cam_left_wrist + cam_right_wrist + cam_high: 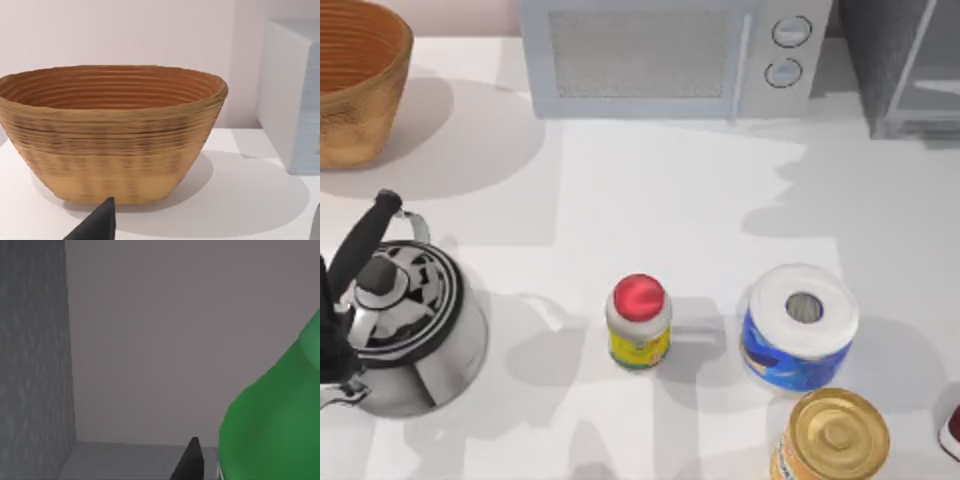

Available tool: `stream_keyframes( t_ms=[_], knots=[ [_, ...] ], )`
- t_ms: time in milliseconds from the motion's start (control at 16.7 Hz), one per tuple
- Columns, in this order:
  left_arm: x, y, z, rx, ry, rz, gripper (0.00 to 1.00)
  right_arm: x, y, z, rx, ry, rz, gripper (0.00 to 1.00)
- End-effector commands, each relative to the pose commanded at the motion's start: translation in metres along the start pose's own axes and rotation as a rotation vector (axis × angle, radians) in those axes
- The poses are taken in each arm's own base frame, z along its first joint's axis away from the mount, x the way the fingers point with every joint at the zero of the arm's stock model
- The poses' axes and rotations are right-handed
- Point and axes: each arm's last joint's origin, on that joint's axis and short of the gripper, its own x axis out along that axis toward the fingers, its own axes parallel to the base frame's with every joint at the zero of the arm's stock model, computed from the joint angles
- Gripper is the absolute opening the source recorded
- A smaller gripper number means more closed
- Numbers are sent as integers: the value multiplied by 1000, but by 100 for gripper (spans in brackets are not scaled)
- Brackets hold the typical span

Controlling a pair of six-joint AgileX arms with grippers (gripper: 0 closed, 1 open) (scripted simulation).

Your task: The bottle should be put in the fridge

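Green translucent bottle [272, 425]: seen close beside the right gripper [215, 467], against plain grey walls with a floor edge below; whether it is grasped cannot be told. Fridge [905, 70]: dark grey, at the counter's [650, 190] back right corner. Left gripper [205, 232]: held low before the basket [112, 132] at the back left corner; grip state cannot be told. Microwave [670, 55]: back edge, centre. Kettle [405, 320]: left edge. Jar [639, 322], paper roll [800, 325], can [832, 438]: toward the front edge
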Motion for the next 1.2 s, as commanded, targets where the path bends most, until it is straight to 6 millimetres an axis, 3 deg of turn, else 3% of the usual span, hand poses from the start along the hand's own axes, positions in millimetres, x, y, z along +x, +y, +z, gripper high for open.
stream_keyframes(
  t_ms=[300,780,960,1200],
  knots=[
    [0,0,0,0,0,0,100,12,-11,-55,26,81,-26,1],
    [0,0,0,0,0,0,100,14,-9,-61,33,97,-23,1],
    [0,0,0,0,0,0,100,36,-11,-66,34,104,-23,1],
    [0,0,0,0,0,0,100,83,-14,-64,26,82,-20,1]
  ],
)
